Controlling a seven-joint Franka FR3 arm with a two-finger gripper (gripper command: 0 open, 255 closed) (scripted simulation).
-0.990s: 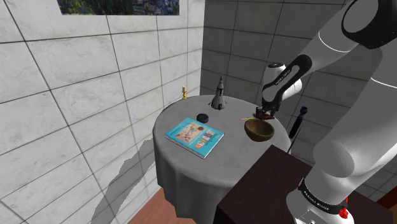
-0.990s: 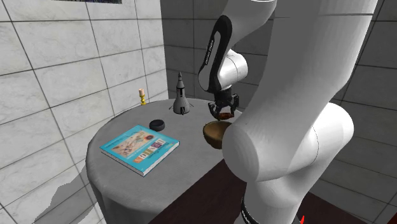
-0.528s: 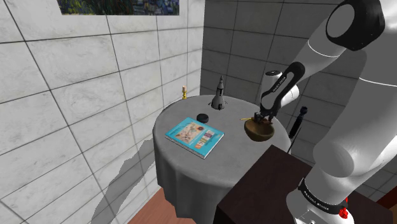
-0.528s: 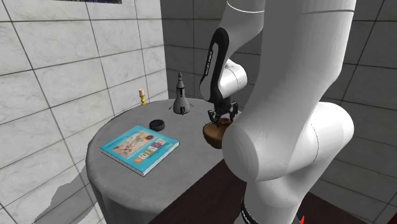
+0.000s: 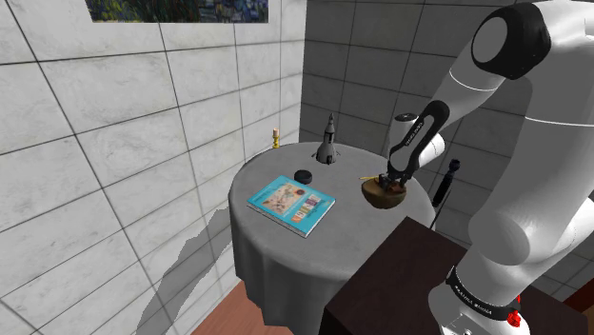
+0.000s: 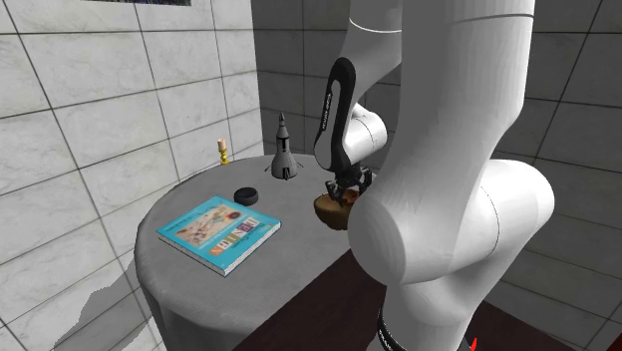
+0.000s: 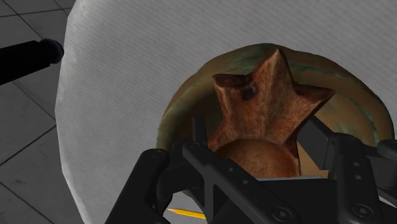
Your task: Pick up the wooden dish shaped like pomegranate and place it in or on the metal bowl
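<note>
The brown pomegranate-shaped dish (image 7: 267, 105), with a star-shaped crown, sits between my black fingers (image 7: 198, 130), which clasp it on both sides. My gripper (image 7: 254, 133) holds it low inside the brownish-green bowl (image 7: 181, 111), whose rim rings the dish. In the shoulder view the gripper (image 5: 390, 182) is down at the mouth of the bowl (image 5: 383, 199), near the table's right edge. The second exterior view has the gripper (image 6: 346, 194) dipped into the bowl (image 6: 332, 209), partly behind the arm.
On the round grey-clothed table (image 5: 276, 238) lie a blue picture book (image 5: 292, 204), a black puck (image 5: 304, 175), a rocket model (image 5: 328, 141) and a yellow pencil (image 5: 366, 177). A small yellow figure (image 5: 274, 137) stands at the far edge. The dark stand (image 5: 409, 276) adjoins the table.
The gripper has come down with the pomegranate dish from above the bowl into its mouth. The arm's elbow has moved left in the shoulder view. The bowl has shifted slightly; the other things on the table have not moved.
</note>
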